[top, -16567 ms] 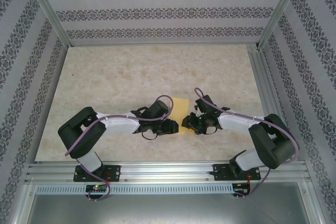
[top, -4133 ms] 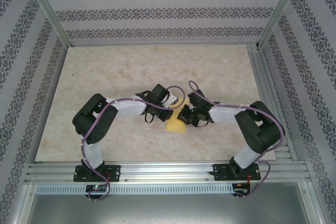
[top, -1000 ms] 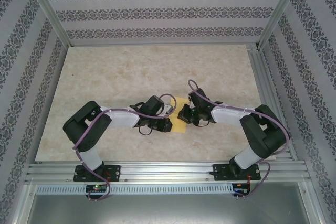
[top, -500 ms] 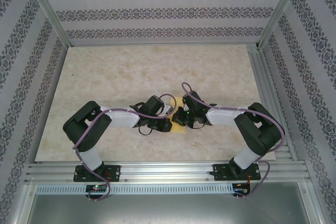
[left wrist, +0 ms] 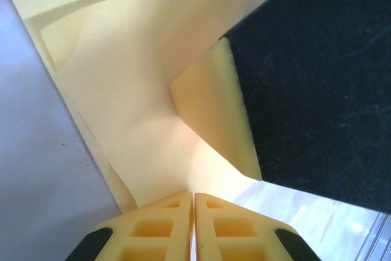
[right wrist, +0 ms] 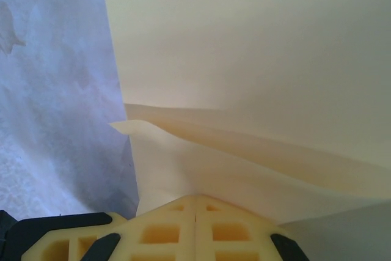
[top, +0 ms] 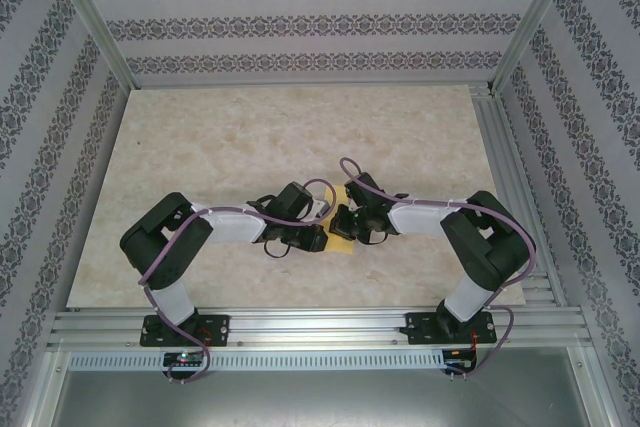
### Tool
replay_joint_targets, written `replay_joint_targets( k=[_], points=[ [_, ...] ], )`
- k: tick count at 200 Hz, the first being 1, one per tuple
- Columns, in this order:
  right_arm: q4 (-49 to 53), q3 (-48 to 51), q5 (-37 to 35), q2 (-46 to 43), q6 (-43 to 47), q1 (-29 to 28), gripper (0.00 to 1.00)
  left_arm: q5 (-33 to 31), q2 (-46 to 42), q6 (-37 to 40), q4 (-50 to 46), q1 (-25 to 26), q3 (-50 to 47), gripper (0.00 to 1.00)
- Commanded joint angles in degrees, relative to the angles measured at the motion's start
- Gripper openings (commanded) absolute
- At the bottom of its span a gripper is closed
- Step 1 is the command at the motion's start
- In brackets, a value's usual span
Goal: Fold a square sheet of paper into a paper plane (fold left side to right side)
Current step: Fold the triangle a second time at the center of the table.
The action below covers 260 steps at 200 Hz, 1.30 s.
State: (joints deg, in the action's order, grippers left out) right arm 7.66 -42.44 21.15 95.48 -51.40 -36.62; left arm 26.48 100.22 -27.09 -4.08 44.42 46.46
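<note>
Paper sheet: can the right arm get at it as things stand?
Probably yes: the right pincer is shut on the paper sheet's edge, nothing between them. The left pincer pinches it too, close beside, so room to regrip looks tight.

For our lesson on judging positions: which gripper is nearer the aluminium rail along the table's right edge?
Right. The right gripper sits well to the left of the aluminium rail; the left gripper is further left, facing it across the yellow paper.
</note>
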Motion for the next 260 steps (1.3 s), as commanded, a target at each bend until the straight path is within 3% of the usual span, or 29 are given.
replay_joint_targets(
  k=[1,213,260],
  points=[
    [3.9,0.0,-5.0,0.0,4.3,1.7,0.04,-1.4,1.8,1.1,-1.0,0.7,-1.8,0.12],
    [5.0,3.7,-5.6,-4.8,15.4,15.5,0.04,-1.0,2.4,1.0,-0.1,0.7,-2.4,0.11],
    [6.9,2.7,-4.1,-11.1,13.9,14.5,0.05,-0.7,2.2,1.0,0.1,0.7,-2.1,0.12]
  ],
)
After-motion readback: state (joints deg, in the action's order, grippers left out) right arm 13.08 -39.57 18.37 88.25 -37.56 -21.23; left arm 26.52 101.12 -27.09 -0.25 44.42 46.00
